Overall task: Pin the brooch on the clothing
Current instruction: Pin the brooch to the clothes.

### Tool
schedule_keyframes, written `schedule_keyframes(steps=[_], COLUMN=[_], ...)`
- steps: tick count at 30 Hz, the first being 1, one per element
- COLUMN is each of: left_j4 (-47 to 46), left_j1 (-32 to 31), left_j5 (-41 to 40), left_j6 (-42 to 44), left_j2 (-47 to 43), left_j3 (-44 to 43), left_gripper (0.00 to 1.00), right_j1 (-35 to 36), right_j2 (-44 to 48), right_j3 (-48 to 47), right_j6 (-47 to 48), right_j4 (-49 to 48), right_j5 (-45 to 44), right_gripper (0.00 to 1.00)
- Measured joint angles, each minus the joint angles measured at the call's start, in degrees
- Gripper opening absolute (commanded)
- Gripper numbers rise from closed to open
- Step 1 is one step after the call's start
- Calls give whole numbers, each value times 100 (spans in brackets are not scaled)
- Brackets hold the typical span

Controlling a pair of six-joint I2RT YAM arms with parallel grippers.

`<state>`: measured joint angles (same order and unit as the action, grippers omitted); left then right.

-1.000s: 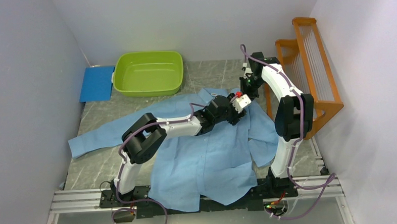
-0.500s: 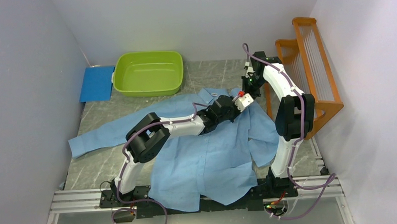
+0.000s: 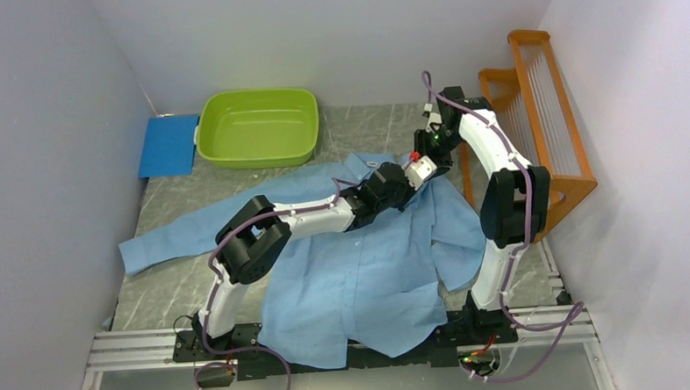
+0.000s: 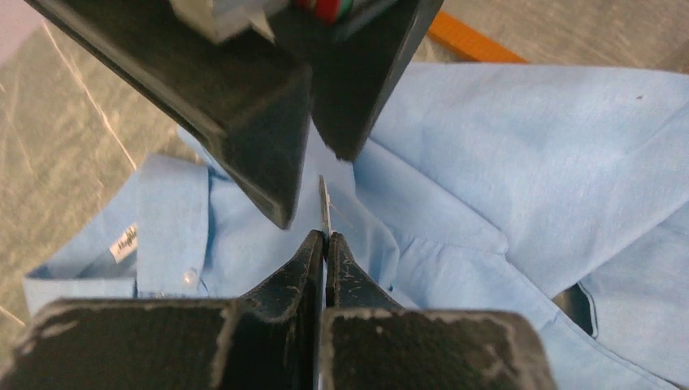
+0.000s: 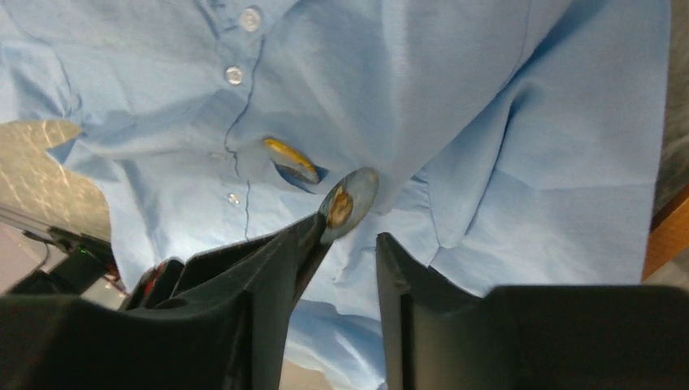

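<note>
1. Top view: left gripper and right gripper meet tip to tip above the collar end of the light blue, thin woven button-up shirt. The shirt lies spread on the grey table. Whatever sits between the tips is too small to make out here.
2. Right wrist view: right gripper has its jaws parted. A small round silvery metal brooch with a yellowish centre sits against one fingertip, and the other finger is clear of it. The shirt and its buttons lie below, apart from the tips.
3. Left wrist view: left gripper is clamped tight on the brooch, which shows only as a thin metal sliver, edge or pin, can't tell which. Right gripper hangs just above it. The collar and chest cloth lie underneath, not touching.
4. My read: this is a handover and the left takes it.
   - The right should spread fully and back off straight, with no side drag.
   - The left needs a firm pinch, since thin metal will pivot.
   - Then descend at a shallow angle onto flat chest cloth.
</note>
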<state>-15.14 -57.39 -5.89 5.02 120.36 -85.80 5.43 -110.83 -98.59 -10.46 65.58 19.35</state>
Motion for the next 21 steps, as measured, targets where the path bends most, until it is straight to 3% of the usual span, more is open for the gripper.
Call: schedule_keyframes(steps=[6,13,21], left_j4=[787,1897,3049], left_j1=[39,66,348], left_j5=[-48,-306,-146], left_j6=[-455,-1198,-2159], left_j2=[-55,-107,-107], left_j3=[-59,-501,-1432], left_gripper=[3,3,2], right_j1=[-63,-452,-533], right_j2=[826,2026,2686], right_j3=[203,975,2302], right_j6=[9,-264,-612], right_j4=[-402,-1296,-2100], right_j5=[131,101,-37], right_gripper=[62,63,61])
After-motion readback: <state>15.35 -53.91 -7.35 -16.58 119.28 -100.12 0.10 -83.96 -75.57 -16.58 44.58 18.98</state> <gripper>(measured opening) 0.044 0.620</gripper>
